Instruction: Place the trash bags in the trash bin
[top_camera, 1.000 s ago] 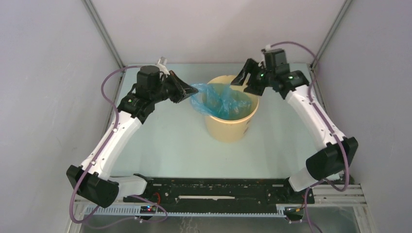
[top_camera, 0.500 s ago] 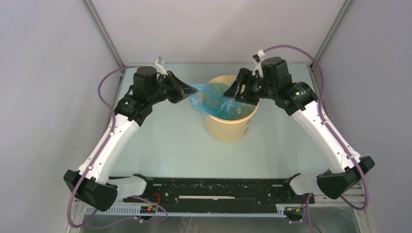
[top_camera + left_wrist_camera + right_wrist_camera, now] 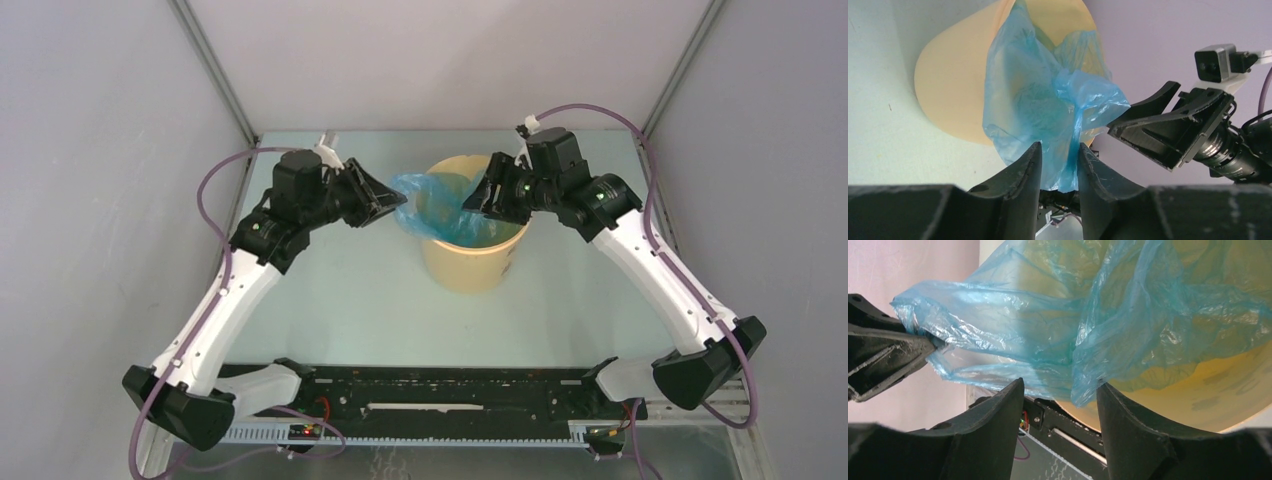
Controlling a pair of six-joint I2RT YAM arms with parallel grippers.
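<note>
The pale yellow trash bin (image 3: 475,255) stands at the middle back of the table. The light-blue trash bag (image 3: 445,205) lies crumpled in its mouth, with one corner stretched out over the left rim. My left gripper (image 3: 392,200) is slightly open around that corner, just left of the bin; the left wrist view shows the film (image 3: 1038,95) lying between the jaws of the gripper (image 3: 1059,165). My right gripper (image 3: 478,200) is open above the bin's mouth, its jaws on either side of a hanging fold of the bag (image 3: 1073,305). The bin wall (image 3: 1208,385) shows behind the fold.
Grey enclosure walls stand close on the left, right and back. The black rail (image 3: 450,385) with both arm bases runs along the near edge. The right gripper's fingers (image 3: 1158,125) show opposite the left gripper, across the bag.
My right gripper has moved toward the near edge over the bin's mouth, onto the bag. My left arm shifted slightly, its jaws now slightly open around the corner.
</note>
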